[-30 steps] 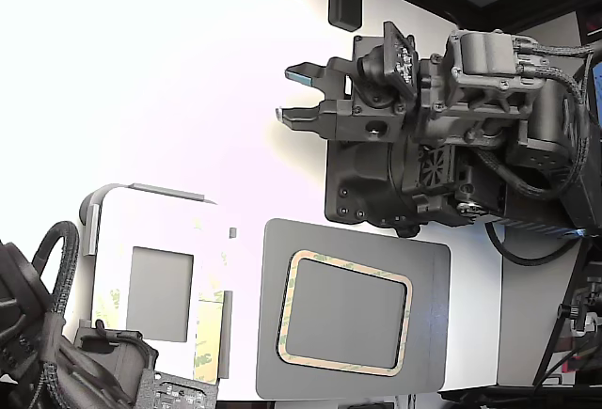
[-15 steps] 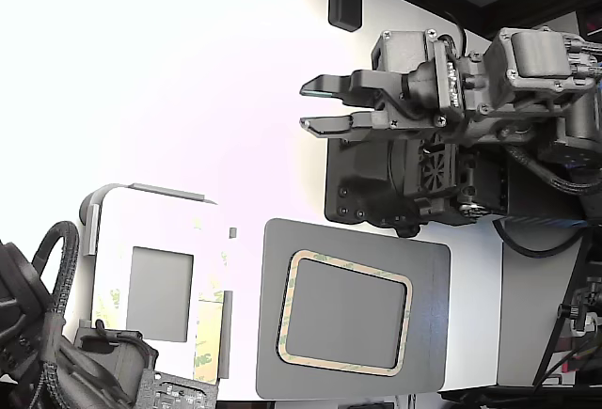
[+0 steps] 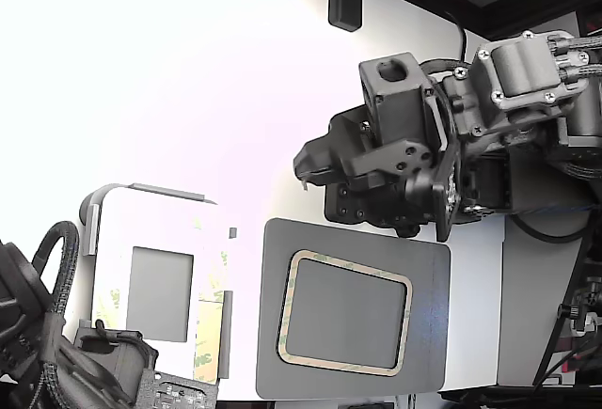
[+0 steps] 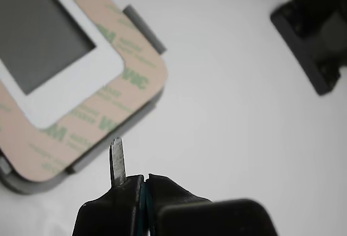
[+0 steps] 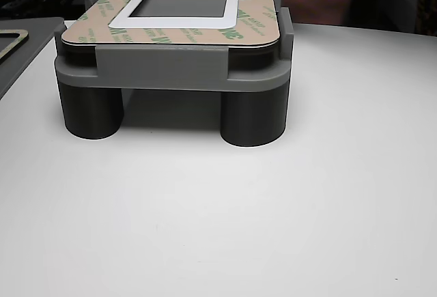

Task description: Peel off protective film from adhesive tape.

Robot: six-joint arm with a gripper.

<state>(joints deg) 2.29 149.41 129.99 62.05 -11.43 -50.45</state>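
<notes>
Exterior view shows the film [image 3: 346, 313] unpeeled on its tape, the pincer [image 3: 303, 159] above the tabletop [image 3: 169, 80], well apart. Wrist view shows its jaws closed, empty; approach seems under way, next needing a reach to the film's edge.

The exterior view looks straight down from high up, taking in the white table [image 3: 188, 99]. The wrist view looks down from close above the plate [image 4: 81, 78]. The other view sits low at table level, near the plate [image 5: 171, 10]. All three share this plate [image 3: 155, 282].
</notes>
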